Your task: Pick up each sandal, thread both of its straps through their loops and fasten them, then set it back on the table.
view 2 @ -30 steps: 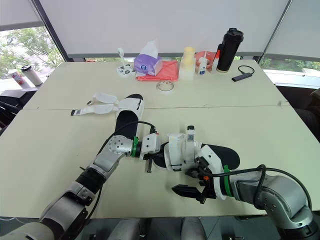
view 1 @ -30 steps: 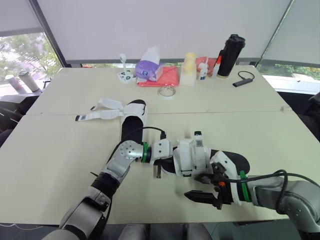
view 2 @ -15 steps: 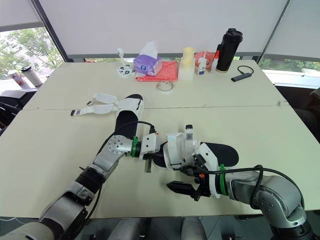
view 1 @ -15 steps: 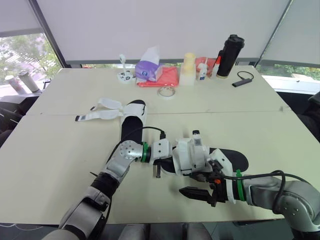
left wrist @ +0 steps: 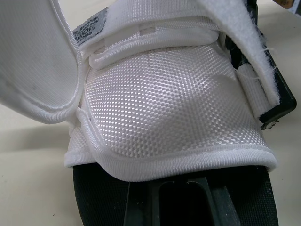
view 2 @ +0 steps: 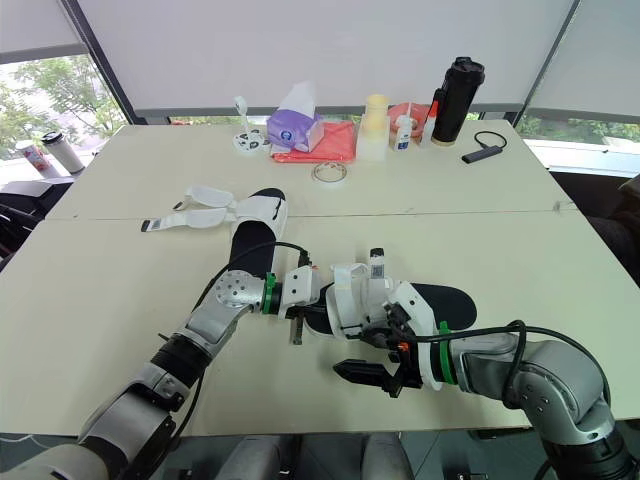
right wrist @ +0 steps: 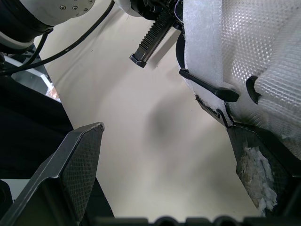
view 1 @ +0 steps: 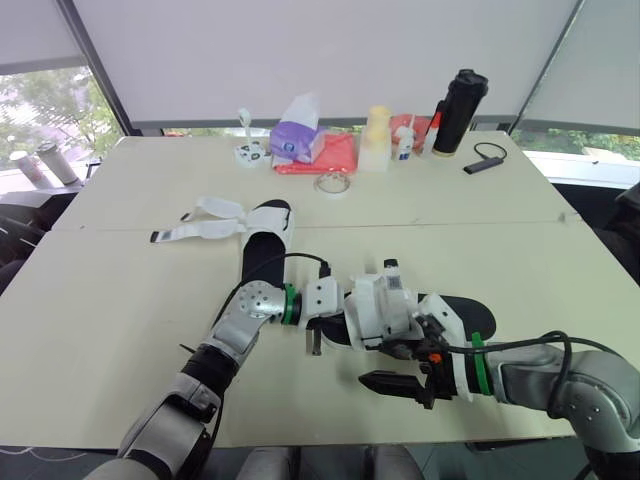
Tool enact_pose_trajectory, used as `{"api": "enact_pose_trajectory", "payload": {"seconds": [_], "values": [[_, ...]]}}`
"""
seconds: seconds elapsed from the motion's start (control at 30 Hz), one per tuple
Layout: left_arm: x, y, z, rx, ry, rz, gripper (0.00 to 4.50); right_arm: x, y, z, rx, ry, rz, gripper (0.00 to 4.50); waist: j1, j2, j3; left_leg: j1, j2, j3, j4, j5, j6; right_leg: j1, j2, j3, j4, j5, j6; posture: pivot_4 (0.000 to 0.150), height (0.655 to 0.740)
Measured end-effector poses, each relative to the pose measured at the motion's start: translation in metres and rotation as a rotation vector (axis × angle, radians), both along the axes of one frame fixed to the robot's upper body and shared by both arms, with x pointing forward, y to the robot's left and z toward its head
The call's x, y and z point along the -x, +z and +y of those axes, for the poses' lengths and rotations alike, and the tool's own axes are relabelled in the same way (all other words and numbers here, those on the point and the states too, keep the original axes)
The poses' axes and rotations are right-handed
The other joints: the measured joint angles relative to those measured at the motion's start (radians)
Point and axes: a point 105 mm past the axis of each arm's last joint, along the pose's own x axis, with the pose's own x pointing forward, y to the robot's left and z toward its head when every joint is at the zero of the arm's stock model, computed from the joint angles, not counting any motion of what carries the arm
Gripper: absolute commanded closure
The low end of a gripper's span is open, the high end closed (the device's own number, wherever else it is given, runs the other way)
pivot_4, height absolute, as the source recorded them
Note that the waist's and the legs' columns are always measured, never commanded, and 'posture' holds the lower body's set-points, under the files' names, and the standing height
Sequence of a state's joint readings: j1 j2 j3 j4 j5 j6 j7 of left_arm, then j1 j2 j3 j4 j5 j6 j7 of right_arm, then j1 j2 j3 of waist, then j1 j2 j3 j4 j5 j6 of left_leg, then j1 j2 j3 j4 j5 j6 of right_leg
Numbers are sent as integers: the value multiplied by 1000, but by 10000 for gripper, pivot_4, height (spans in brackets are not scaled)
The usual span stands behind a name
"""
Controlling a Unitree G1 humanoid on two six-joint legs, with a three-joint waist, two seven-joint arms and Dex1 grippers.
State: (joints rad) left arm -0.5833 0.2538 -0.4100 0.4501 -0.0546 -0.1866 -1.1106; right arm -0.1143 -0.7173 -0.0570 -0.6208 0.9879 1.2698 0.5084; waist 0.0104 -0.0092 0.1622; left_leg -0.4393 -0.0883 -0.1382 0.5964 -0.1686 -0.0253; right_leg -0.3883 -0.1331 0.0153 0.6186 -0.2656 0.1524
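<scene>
One sandal (view 1: 268, 240), black-soled with white straps (view 1: 212, 215) spread out loose, lies flat left of the table's middle. The second sandal (view 1: 455, 312) lies nearer me, its white upper (view 1: 378, 308) raised and one strap standing up. My left gripper (view 1: 330, 318) is shut on its toe end; in the left wrist view the white mesh upper (left wrist: 169, 103) sits just past the fingers. My right gripper (view 1: 405, 365) is open at the sandal's near side, one finger (right wrist: 70, 165) over bare table, the other (right wrist: 263, 160) against the strap loops.
Along the table's far edge stand a purple tissue pack (view 1: 297, 135), a red cloth (view 1: 332, 155), a tape roll (view 1: 332, 184), a pale bottle (view 1: 377, 140), a black tumbler (view 1: 460, 108) and a small black device (view 1: 482, 165). The table's front edge lies just below my right gripper.
My right gripper has slid a little left along the sandal's near side, staying open. The left arm and both sandals have kept their places.
</scene>
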Motion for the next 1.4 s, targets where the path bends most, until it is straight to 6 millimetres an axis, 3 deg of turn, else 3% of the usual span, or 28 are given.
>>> {"api": "enact_pose_trajectory", "payload": {"seconds": [0.03, 0.1, 0.23, 0.27, 0.3, 1.0, 1.4], "values": [[0, 0, 0, 0, 0, 0, 45000, -1, 0, 0, 0, -2, 0, 7978, 0, 0, 0, 0, 0, 0, 0, 0, 0, 0, 0, 0, 0, 0, 0, 1500, 7296], [0, 0, 0, 1, -1, 0, 45000, -4, 2, 0, 1, -6, -10, 16960, 1, 0, 0, 0, 0, 0, 0, 0, 0, 0, 0, 0, 0, 0, 0, 1500, 7296], [0, 0, -1, 2, -2, 0, 45000, -8, 3, -4, 8, -32, -15, 36683, 2, 0, 0, 0, 0, 0, 0, 0, 0, 0, 0, 0, 0, 0, 0, 1500, 7296], [0, 0, 0, 2, -2, 0, 45000, -9, 3, -5, 8, -36, -15, 43316, 2, 0, 0, 0, 0, 0, 0, 0, 0, 0, 0, 0, 0, 0, 0, 1500, 7296], [0, 0, 0, 2, -2, 0, 45000, -9, 3, -5, 8, -38, -16, 44658, 2, 0, 0, 0, 0, 0, 0, 0, 0, 0, 0, 0, 0, 0, 0, 1500, 7296], [1, 0, -2, 4, -4, 1, 45000, -4, 1, -8, 28, -29, 25, 44658, 3, 0, 0, 0, 0, 0, 0, 0, 0, 0, 0, 0, 0, 0, 0, 1500, 7296], [1, 0, -2, 4, -5, 1, 45000, 21, -22, -11, 100, 55, 159, 44658, 3, 0, 0, 0, 0, 0, 0, 0, 0, 0, 0, 0, -1, 0, 0, 1500, 7296]]}}
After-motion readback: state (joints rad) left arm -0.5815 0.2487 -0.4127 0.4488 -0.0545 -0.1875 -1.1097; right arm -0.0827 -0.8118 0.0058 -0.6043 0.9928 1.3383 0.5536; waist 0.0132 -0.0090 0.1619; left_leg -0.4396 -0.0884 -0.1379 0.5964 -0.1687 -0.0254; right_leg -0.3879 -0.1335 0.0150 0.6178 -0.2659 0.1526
